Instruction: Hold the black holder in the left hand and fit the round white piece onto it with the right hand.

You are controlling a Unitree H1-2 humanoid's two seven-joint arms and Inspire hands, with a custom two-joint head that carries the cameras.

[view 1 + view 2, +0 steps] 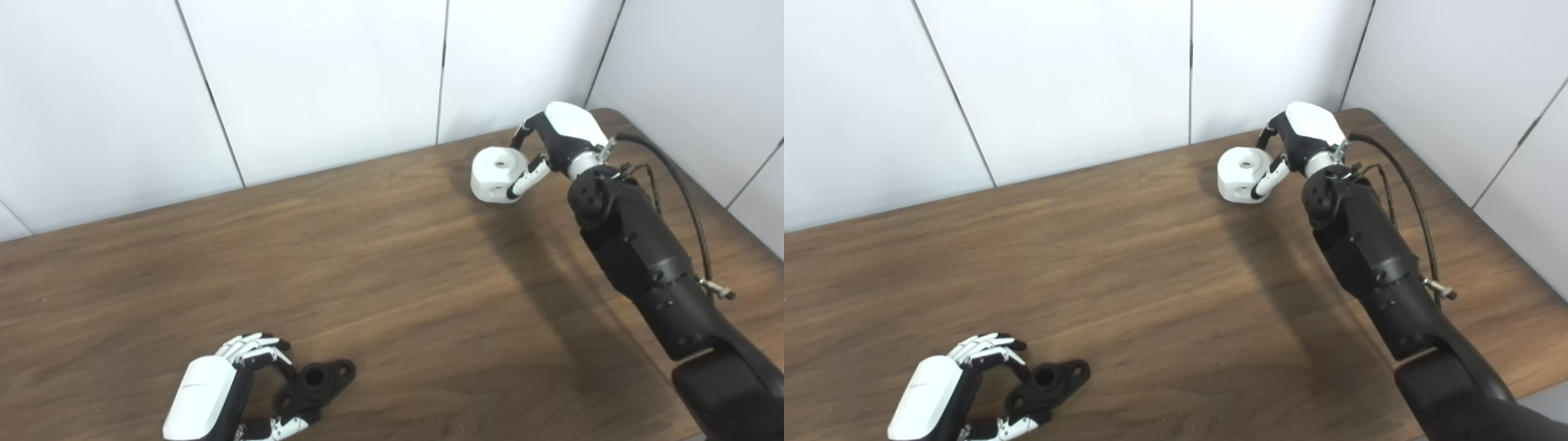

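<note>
Near left, left hand [211, 392] cups the holder [315, 381] on the counter [392, 275], steadying it, grip uncertain; far right, right hand [563, 144] grips the white piece [497, 174] for transfer.

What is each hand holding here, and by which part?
Right hand grips the round white piece's side. Left hand cups the black holder; firm grip unclear.

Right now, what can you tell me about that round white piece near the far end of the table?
The round white piece is a chunky, drum-like block with faceted sides, of what looks like matte white plastic. It has a round hole in its top face and smaller dark holes in its side. It sits near the far right corner of the wooden table, top face up. The right hand reaches it from the right, with fingers curled around it; whether it is lifted is unclear.
</note>
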